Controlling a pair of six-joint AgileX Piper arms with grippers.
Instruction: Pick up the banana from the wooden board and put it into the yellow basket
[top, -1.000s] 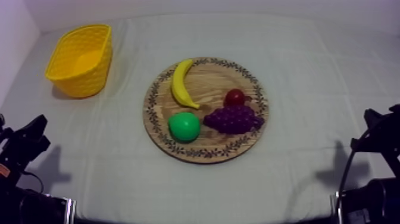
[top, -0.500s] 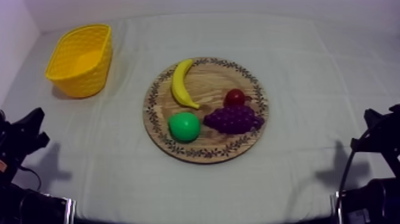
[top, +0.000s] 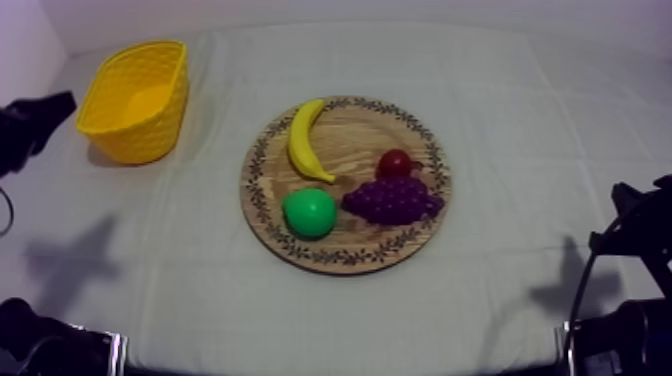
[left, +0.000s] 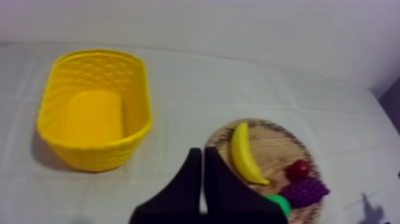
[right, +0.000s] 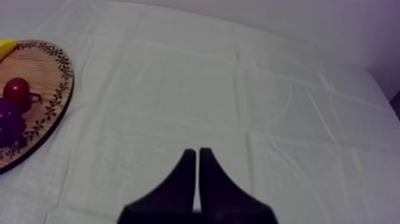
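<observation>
The banana (top: 304, 140) (left: 245, 154) lies on the left part of the round wooden board (top: 345, 255) (left: 275, 134), in the middle of the table. The empty yellow basket (top: 138, 100) (left: 93, 108) stands at the far left. My left gripper (top: 55, 108) (left: 200, 156) is raised at the left edge beside the basket, its fingers together as a narrow wedge, holding nothing. My right gripper (right: 196, 156) is shut and empty over bare cloth to the right of the board.
On the board also lie a green pear (top: 309, 212), a bunch of purple grapes (top: 392, 200) (right: 9, 122) and a small red fruit (top: 396, 163) (right: 16, 90). My right arm (top: 630, 240) rests low at the right edge.
My left arm has risen from its low resting place to the upper left, beside the basket. The right arm and the fruit have not moved.
</observation>
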